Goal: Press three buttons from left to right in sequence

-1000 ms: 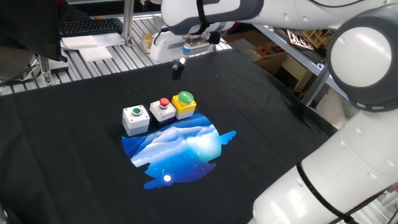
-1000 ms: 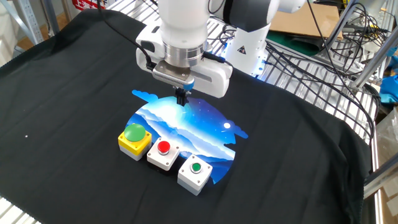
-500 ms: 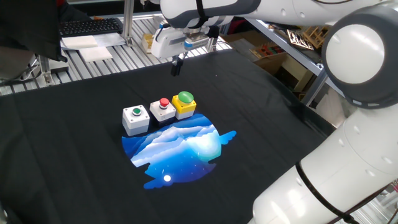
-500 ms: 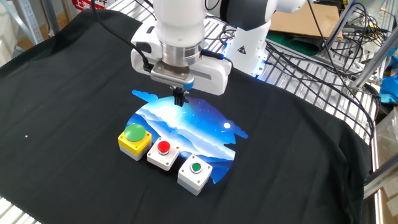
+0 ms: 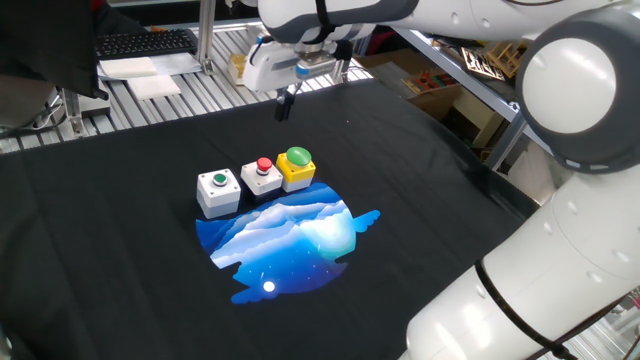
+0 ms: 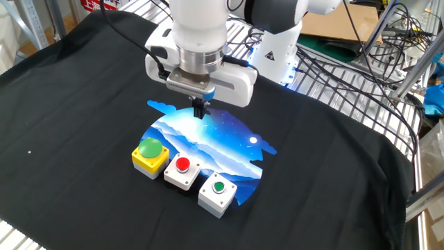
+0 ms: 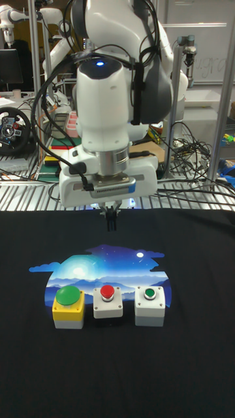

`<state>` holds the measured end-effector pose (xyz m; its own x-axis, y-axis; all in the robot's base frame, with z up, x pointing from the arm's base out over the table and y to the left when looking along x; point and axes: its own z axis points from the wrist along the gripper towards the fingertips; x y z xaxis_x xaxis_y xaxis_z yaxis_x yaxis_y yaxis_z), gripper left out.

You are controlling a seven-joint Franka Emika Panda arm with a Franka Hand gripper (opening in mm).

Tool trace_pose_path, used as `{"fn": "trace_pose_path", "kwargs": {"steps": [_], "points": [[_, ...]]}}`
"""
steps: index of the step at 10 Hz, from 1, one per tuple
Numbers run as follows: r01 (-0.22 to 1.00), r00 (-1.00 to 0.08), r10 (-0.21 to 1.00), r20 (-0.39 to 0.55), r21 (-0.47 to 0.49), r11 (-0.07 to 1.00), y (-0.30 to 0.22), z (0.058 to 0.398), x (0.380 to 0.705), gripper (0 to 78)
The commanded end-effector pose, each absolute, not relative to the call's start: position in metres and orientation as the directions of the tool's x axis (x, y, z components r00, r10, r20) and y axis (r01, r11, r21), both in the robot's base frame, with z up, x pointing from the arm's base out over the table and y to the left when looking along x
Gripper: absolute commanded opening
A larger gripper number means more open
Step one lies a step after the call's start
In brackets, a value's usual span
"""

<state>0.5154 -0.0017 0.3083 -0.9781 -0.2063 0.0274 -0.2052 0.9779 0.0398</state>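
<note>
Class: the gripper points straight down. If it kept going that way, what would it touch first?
Probably the black cloth near the far edge of the blue print, not the buttons. The gripper hangs behind them; exact depth is unclear.

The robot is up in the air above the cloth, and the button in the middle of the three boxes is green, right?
Not quite. The middle button is red, on a grey box, as the other fixed view shows. The green ones sit either side: the yellow box's big dome and the small green button. The gripper does hang above the cloth.

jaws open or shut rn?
Shut. The gripper hangs above the printed mat, and the tall fixed view and the other fixed view show no gap between its fingertips.
</note>
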Motion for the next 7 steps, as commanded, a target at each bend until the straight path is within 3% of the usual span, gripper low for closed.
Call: {"fn": "trace_pose_path", "kwargs": {"steps": [1,7], "points": [[-0.11,-0.994,-0.11,0.008,0.032,0.993,-0.01,0.308,0.518,0.0],[-0.072,-0.997,-0.072,-0.011,-0.013,0.997,-0.045,0.288,0.518,0.0]]}}
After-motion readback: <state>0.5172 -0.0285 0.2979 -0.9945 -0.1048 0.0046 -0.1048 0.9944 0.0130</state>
